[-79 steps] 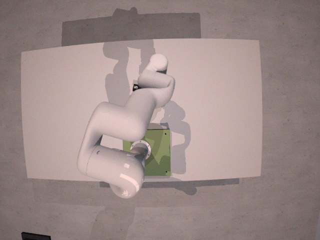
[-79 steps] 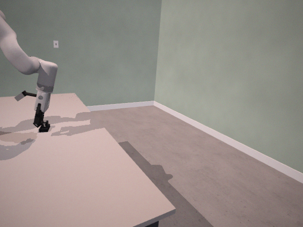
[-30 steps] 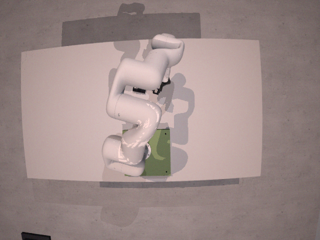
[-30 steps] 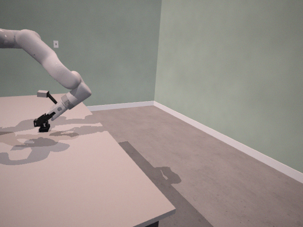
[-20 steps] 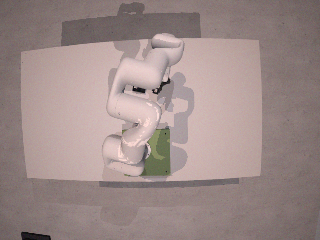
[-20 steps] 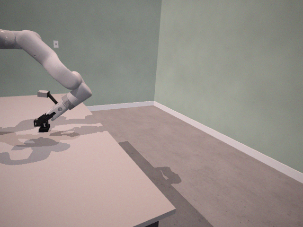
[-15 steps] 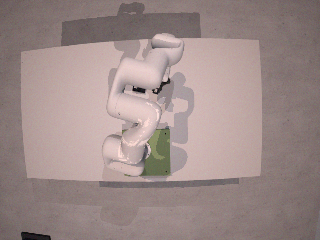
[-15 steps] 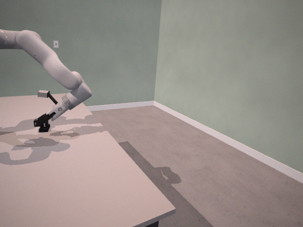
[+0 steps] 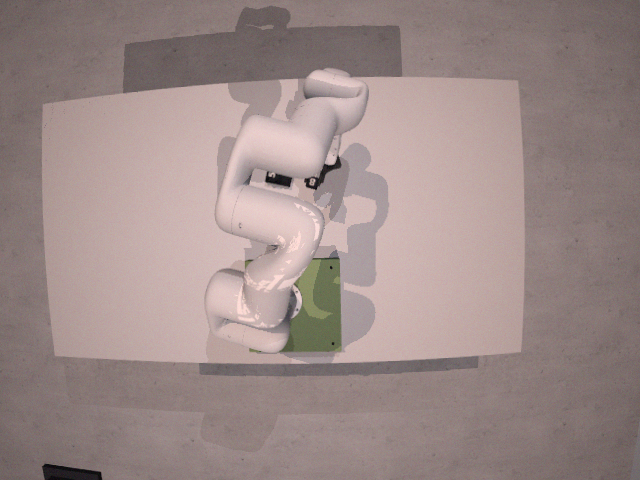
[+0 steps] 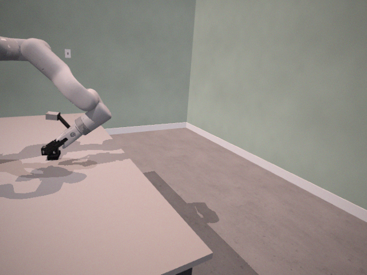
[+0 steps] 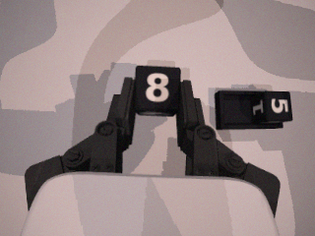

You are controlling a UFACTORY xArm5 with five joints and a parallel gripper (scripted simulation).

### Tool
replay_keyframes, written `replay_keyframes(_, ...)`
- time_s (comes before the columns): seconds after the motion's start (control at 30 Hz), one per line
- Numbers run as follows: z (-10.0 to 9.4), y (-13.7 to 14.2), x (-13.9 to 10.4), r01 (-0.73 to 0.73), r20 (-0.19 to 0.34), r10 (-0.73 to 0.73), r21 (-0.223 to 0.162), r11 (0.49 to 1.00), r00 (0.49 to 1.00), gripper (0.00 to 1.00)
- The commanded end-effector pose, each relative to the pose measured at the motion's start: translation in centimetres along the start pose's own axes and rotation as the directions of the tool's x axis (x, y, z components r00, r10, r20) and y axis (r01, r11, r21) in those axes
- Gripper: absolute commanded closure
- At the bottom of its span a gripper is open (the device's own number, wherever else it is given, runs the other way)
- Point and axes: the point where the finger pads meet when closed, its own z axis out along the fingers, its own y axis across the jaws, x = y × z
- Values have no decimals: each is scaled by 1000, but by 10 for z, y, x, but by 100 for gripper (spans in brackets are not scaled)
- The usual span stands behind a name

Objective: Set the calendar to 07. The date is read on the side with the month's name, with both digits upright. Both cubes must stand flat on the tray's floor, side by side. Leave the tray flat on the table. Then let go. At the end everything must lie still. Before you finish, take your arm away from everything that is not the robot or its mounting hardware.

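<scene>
In the wrist view, the tool (image 9: 321,174) (image 10: 49,149) (image 11: 157,93) is grasping a black cube marked 8 (image 9: 312,181) (image 11: 157,89), one finger along each side. The white 8 faces the camera; the cube's underside is hidden, so whether it touches the table (image 9: 439,206) (image 10: 118,222) (image 11: 197,49) cannot be told.

Beside it, apart from the tool, the black tray (image 9: 283,181) (image 11: 220,110) lies on the table. A second cube (image 9: 272,175) (image 11: 279,106) occupies one end of it, showing a sideways 5 on top and part of a sideways 1 on the side toward the bare end. The month's name cannot be read in any view.

From above, the arm (image 9: 279,147) (image 10: 63,78) covers much of the tool and passes close over the tray. In the exterior view the arm is cut off at the left edge, and the dark shapes under the tool merge, leaving cube and tray hard to separate.

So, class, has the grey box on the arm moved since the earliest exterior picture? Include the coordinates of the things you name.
Yes: the grey box (image 10: 51,116) is further right, closer to the wall plate (image 10: 67,53).
</scene>
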Motion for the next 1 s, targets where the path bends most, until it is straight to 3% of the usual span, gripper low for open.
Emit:
replay_keyframes(0.0,2,0,-4,0,3,0,0,1000,1000,71)
replay_keyframes(0.97,25,0,-38,0,3,0,0,1000,1000,71)
